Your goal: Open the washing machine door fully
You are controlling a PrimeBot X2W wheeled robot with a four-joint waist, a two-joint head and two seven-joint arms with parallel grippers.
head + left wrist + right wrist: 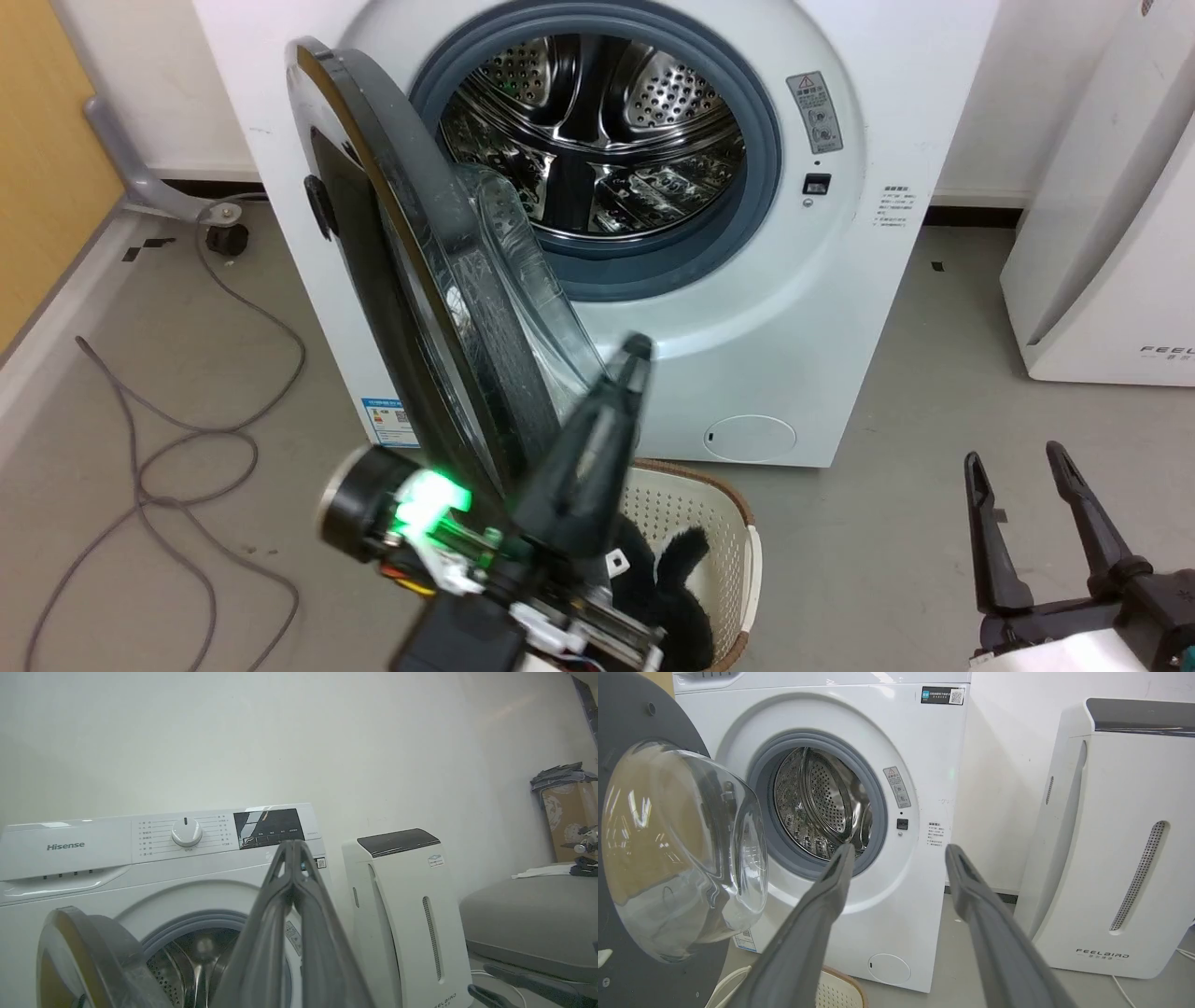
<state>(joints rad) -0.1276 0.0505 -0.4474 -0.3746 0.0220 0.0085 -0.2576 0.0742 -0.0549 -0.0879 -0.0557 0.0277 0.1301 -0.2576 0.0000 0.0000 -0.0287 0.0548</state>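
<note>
The grey floor [887,560] carries the white washing machine [896,308], which stands by the back wall; to its right, across a strip of bare floor, stands a white appliance [1102,280] lettered FEELBIRD. Close before the machine's front sits a pale perforated laundry basket [724,532]; to the left a long grey cable [187,439] loops loosely over the floor; near its far end a small black caster [227,239] and a few dark tape marks [149,247] lie close to the wall.
</note>
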